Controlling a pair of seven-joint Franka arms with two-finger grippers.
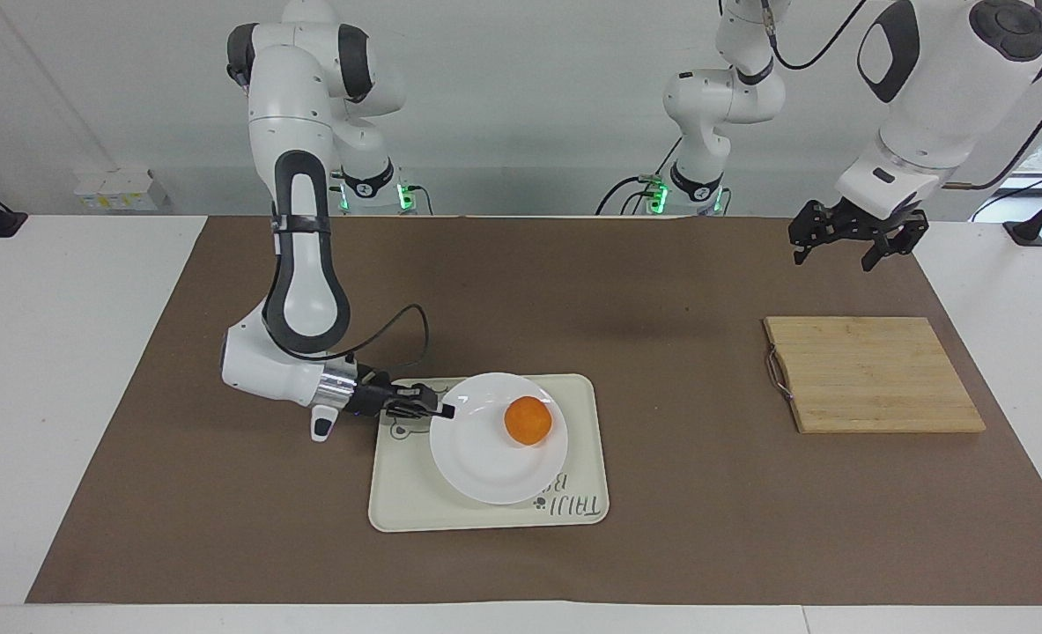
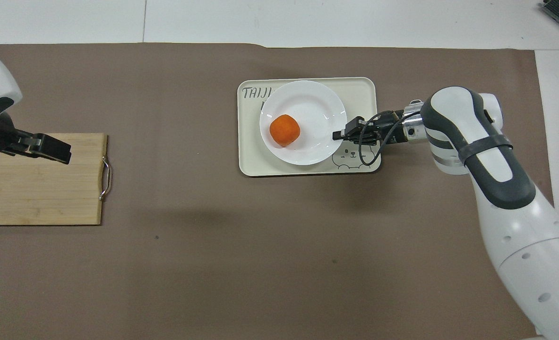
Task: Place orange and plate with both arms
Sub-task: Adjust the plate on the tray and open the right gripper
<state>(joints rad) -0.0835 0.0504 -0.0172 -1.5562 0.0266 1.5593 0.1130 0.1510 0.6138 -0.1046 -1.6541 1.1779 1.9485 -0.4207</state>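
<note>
Orange [image 1: 528,421] sits on the plate [image 1: 485,467], off centre toward the left arm's end of the table, and the plate lies on the cream tray [image 1: 406,502] with the bear drawing and lettering. From the facing view I cannot tell whether the plate rests flat on the tray or is held a little clear of it. The right gripper [image 1: 444,410] lies low and nearly level, its fingertips pinched shut on the plate's rim at the edge toward the right arm's end; in the overhead view the same gripper [image 2: 338,135] meets the rim just above the bear drawing.

The tray rests on a brown mat [image 1: 661,291] that covers most of the white table [image 1: 62,352], with bare white strips showing at both ends. A wooden board [image 1: 873,374] with a metal handle lies on the mat toward the left arm's end, well apart from the tray. The left gripper [image 1: 846,251] hangs above the board, toward the edge farthest from the robots, jaws spread wide and holding nothing; that arm waits.

Open mat lies between tray and board, and a broad stretch of it runs between the tray and the robots' bases. A plain pale wall [image 1: 529,106] stands past the table, with a small white box [image 1: 115,189] at its foot.
</note>
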